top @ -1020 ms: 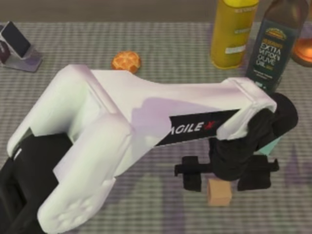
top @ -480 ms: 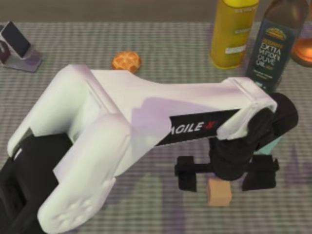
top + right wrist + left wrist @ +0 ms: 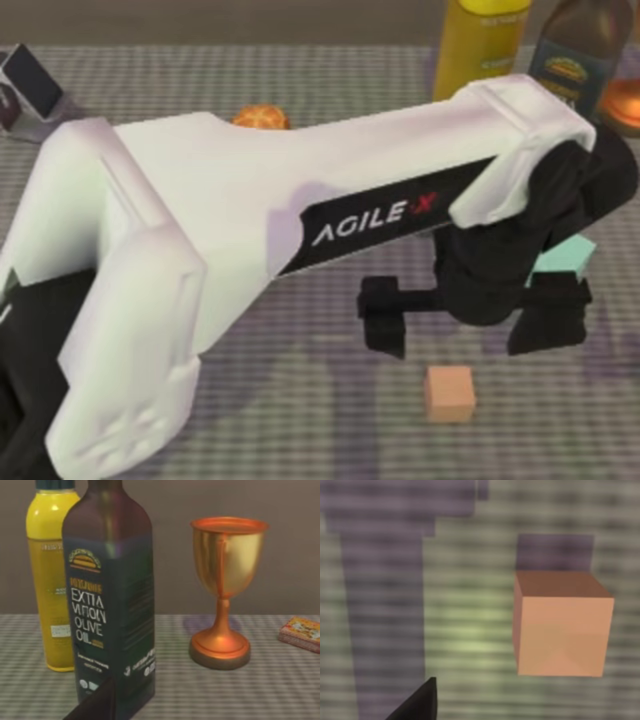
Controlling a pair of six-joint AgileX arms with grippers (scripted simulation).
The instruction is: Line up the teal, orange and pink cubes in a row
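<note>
The left pincer (image 3: 470,318) is held spread and empty above the pink cube (image 3: 449,393), set near the bench's front edge for the row.

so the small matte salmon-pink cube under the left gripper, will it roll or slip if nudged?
The small matte salmon-pink cube sits flat on the woven tablecloth, so it probably slides, not rolls. Its sharp-edged flat faces look rigid and should suit a pinch. The open left gripper hangs above, not touching it.

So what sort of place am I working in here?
Likely a simulated kitchen or dining tabletop: a checked cloth carries an olive oil bottle, a yellow bottle, a copper goblet and a bun. The left gripper hangs open above the pink cube.
</note>
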